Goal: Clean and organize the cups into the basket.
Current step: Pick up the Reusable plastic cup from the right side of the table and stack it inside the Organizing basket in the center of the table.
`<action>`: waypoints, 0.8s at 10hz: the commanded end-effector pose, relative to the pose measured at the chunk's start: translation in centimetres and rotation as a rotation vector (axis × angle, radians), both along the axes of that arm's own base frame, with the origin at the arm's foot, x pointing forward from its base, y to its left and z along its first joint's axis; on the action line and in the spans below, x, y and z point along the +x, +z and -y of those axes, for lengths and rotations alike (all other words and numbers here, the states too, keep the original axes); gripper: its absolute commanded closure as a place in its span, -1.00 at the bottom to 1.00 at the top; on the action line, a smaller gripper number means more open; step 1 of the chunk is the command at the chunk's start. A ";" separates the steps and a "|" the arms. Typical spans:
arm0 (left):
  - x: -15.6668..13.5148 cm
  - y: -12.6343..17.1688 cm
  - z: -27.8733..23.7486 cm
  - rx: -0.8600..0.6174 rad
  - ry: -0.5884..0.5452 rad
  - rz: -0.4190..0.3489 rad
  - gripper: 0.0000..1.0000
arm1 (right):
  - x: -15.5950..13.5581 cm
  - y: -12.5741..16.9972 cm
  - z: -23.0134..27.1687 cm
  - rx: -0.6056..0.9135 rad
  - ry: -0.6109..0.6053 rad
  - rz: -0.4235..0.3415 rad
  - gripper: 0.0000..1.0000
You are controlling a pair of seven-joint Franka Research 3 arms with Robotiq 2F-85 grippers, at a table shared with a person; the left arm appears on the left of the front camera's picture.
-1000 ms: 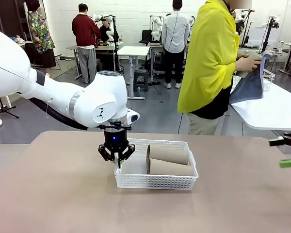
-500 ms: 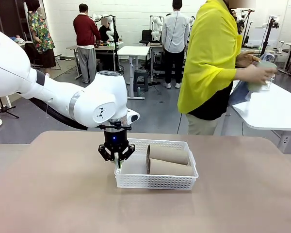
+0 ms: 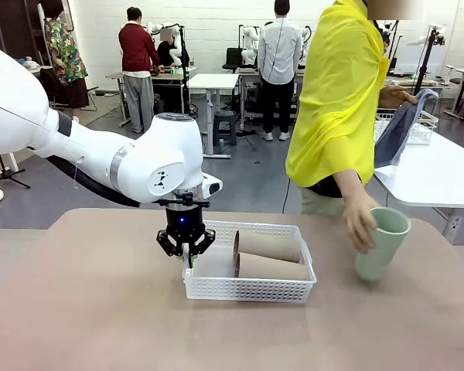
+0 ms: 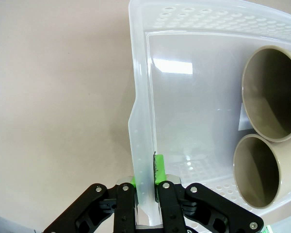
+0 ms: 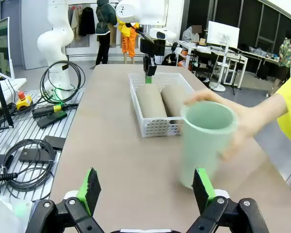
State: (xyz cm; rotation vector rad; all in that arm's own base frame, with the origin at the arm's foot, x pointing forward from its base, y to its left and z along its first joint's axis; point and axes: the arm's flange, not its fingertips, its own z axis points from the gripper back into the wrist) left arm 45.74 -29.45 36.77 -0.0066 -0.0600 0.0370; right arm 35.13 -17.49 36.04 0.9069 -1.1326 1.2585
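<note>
Two taupe-brown cups (image 3: 267, 246) (image 3: 271, 267) lie on their sides in the right half of the white basket (image 3: 247, 291) at the table's middle. My left gripper (image 3: 187, 260) is shut on the basket's left rim (image 4: 140, 121), with the cups' open mouths (image 4: 274, 92) (image 4: 257, 170) facing it. A person's hand (image 3: 360, 222) holds the mint green cup (image 3: 380, 244) upright on the table to the basket's right. My right gripper (image 5: 146, 190) is open, and the mint cup (image 5: 206, 141) stands just beyond its fingers.
A white table (image 3: 437, 174) behind the person carries a wire crate (image 3: 417, 127), and the person's other hand holds a blue cloth (image 3: 399, 131). Cables and boxes (image 5: 34, 145) lie on a metal rack beside the table. Several people stand far back.
The person turned from the back table and brought the mint cup down onto my table at the right. The right gripper left the front view's right edge. My left arm stayed still.
</note>
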 end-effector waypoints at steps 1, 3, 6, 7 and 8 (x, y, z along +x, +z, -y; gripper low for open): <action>0.0 0.3 0.2 -0.005 0.001 0.006 1.00 | -0.4 0.1 -0.1 0.003 -0.015 -0.003 -1.00; 0.0 0.3 0.2 -0.005 0.001 0.006 1.00 | -0.4 0.1 -0.1 0.003 -0.015 -0.003 -1.00; 0.0 0.3 0.2 -0.005 0.001 0.006 1.00 | -0.4 0.1 -0.1 0.003 -0.015 -0.003 -1.00; 0.0 0.3 0.2 -0.005 0.001 0.006 1.00 | -0.4 0.1 -0.1 0.003 -0.015 -0.003 -1.00; 0.0 0.3 0.2 -0.005 0.001 0.006 1.00 | -0.4 0.1 -0.1 0.003 -0.015 -0.003 -1.00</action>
